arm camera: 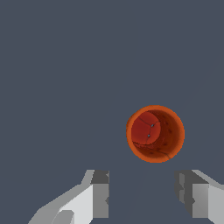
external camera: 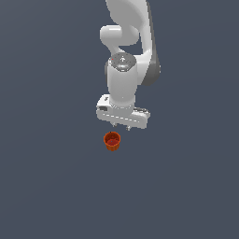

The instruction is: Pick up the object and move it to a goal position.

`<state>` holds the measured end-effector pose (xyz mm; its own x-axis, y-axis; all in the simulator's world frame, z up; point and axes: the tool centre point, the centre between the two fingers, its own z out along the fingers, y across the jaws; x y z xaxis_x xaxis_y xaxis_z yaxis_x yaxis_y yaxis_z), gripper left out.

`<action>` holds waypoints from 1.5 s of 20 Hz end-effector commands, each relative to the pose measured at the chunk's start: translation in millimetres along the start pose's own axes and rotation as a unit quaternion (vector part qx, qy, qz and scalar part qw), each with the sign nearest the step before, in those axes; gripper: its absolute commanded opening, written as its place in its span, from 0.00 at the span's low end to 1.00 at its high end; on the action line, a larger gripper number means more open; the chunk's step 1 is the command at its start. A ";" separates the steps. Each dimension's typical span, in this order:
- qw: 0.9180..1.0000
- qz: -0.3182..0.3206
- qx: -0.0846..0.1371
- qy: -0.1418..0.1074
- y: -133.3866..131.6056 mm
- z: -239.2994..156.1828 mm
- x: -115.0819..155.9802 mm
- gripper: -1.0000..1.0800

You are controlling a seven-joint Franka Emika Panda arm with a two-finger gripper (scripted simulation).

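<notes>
The cup (external camera: pixel 112 140) stood upright on the floor, mouth up, just toward the exterior view's left of and below the gripper (external camera: pixel 121 126). The fingers (arm camera: pixel 99 194) were spread, empty, clear of the cup.

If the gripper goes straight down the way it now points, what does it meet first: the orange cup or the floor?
Probably the bare floor. The open gripper hangs beside the cup, not over it, though depth is unclear.
</notes>
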<state>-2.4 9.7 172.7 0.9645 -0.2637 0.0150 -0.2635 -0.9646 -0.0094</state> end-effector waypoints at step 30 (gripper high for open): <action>0.921 0.387 -0.045 0.007 57.1 66.5 -17.8 0.62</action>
<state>-32.5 -38.7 107.0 0.5078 -0.8602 0.0475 -0.8611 -0.5050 0.0593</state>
